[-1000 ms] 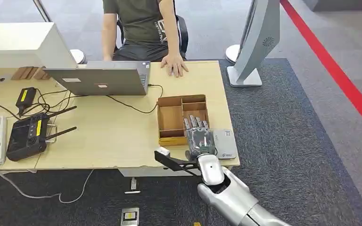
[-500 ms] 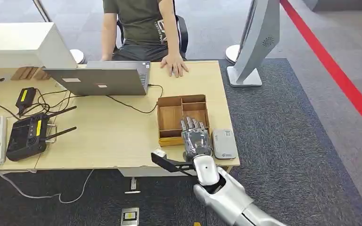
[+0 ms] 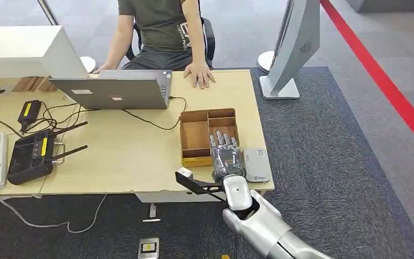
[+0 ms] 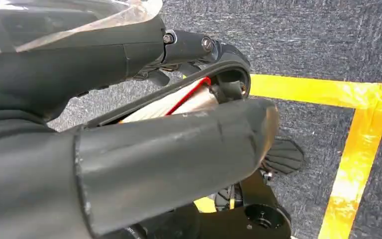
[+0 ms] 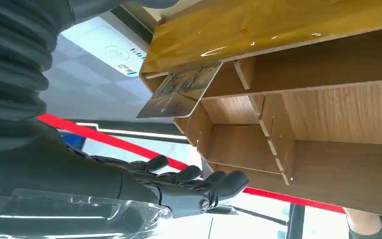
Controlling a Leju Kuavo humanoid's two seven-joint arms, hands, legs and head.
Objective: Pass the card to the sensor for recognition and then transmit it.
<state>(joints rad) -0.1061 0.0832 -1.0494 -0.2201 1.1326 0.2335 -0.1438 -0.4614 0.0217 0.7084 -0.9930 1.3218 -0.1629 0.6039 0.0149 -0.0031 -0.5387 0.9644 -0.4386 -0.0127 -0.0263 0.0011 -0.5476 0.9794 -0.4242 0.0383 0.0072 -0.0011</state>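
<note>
Head view: the right hand (image 3: 226, 156) hovers palm down over the near end of a wooden divided box (image 3: 197, 129) on the pale surface (image 3: 129, 151), just beside a grey card sensor (image 3: 257, 164).

Right wrist view: fingers (image 5: 189, 177) extended and apart, holding nothing; the card (image 5: 179, 92) leans in the box's near compartment.

Left wrist view: the left hand (image 4: 144, 149) hangs over the carpet; whether it holds anything cannot be told.

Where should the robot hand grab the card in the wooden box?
Probably by the rounded end of the card that pokes out past the rim of the wooden box. The card leans tilted in its compartment and walls close in its other sides, so the right robot hand should come in from the box's open top.
</note>
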